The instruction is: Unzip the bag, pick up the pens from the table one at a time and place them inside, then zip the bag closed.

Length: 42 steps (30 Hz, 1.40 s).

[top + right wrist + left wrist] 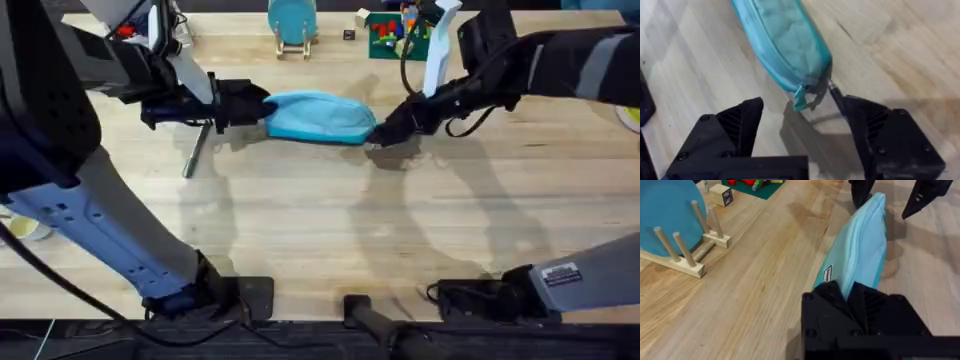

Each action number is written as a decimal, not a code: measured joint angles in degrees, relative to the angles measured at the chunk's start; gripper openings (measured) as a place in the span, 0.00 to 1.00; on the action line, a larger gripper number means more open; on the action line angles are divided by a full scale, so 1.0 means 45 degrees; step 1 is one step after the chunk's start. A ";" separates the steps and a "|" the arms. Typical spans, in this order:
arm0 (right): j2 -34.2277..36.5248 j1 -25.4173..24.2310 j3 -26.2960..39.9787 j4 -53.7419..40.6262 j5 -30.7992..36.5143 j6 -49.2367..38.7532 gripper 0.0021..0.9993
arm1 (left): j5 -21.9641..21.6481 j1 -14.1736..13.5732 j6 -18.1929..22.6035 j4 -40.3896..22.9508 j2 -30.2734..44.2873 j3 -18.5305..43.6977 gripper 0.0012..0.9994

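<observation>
We find the bag lying on the table toward the far side, near the middle, its long axis running left to right. The left gripper is clamped on the bag's left end; the fabric is pinched between its fingers. The right gripper sits at the bag's right end with jaws spread wide, holding nothing. A small tab hangs at that end, possibly the zipper pull; the zipper seam runs along the bag's length and looks shut from what we can see. We judge the task to be at its first step: bag anchored, zipper not yet opened. One silver-grey pen lies on the table just near of the left gripper, pointing near-left to far-right. All pen placement and the closing zip remain
</observation>
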 joint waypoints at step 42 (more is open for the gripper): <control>0.0393 0.0238 0.0005 0.0630 -0.0233 -0.0087 0.03 | 0.0000 0.0000 0.0000 0.0004 0.0000 0.0000 0.04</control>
